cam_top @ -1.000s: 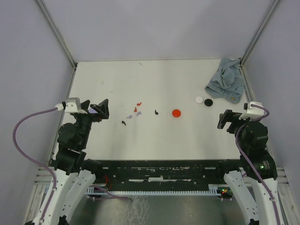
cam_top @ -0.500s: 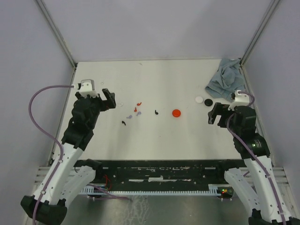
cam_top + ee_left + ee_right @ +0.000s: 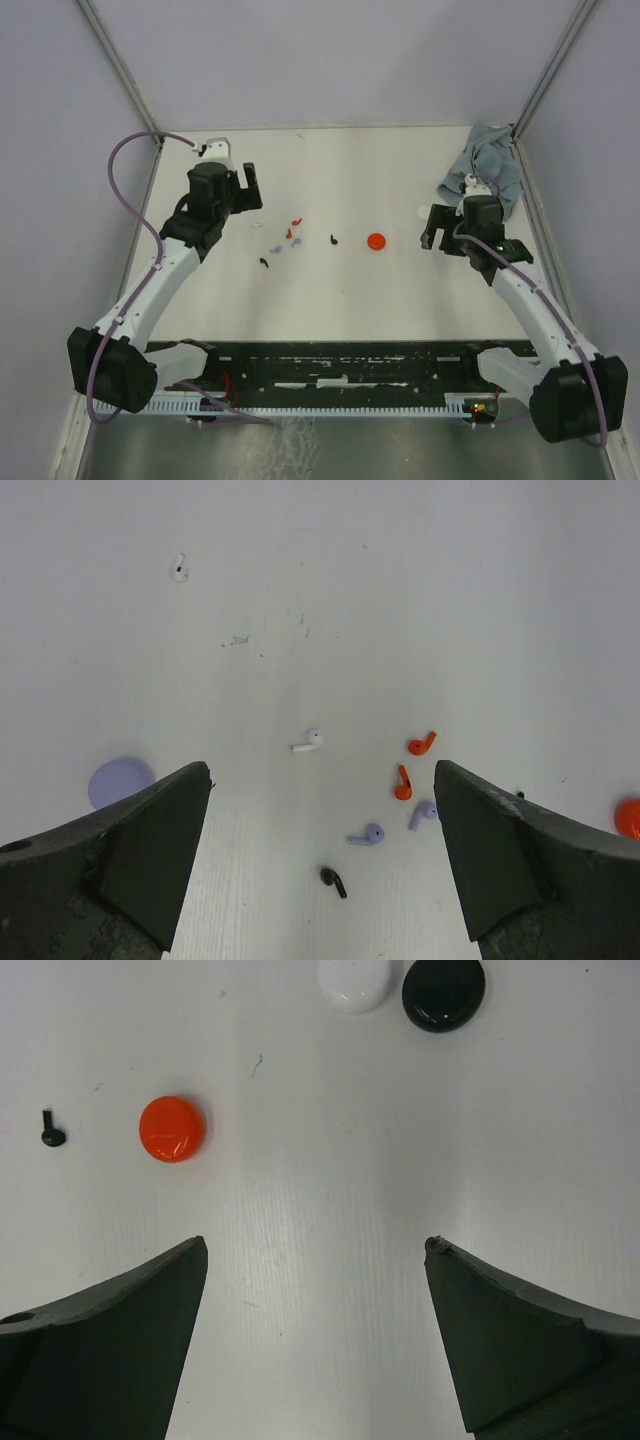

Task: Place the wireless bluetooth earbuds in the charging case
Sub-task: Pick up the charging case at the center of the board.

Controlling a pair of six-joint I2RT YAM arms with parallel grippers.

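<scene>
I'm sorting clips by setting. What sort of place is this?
Likely a robot lab test cell: a white table enclosed by plain panels on metal corner posts, with a left arm and right arm mounted at its near edge.

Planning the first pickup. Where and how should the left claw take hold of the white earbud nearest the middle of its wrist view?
Probably by its round head, straight down from above. The white earbud lies flat on the table, stem pointing left in that view, nothing touching it, so the top is the free side and the head the thickest part. The left claw is open.
</scene>
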